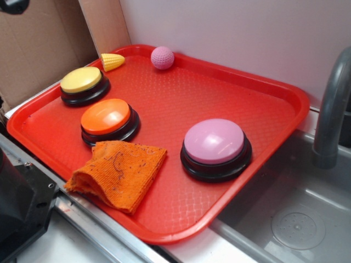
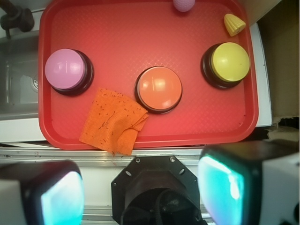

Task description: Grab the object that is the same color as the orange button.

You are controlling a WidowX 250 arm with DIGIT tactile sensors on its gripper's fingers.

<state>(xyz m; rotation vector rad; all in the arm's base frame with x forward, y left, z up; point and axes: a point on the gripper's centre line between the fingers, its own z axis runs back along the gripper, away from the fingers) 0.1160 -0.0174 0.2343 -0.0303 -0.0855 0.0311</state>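
one red tray (image 1: 181, 98) beside a steel sink (image 1: 296, 219), cardboard (image 1: 38, 44) behind.

The gripper (image 2: 140, 197) shows only in the wrist view, low in the picture, looking straight down. Its two fingers (image 2: 234, 187) stand wide apart, one at each lower corner, blurred by closeness, their inner pads glowing teal. Nothing lies between them. Between the fingers sits the black hexagonal mount of the robot's base. In the exterior view a dark part of the robot fills the lower left corner, its shape unclear
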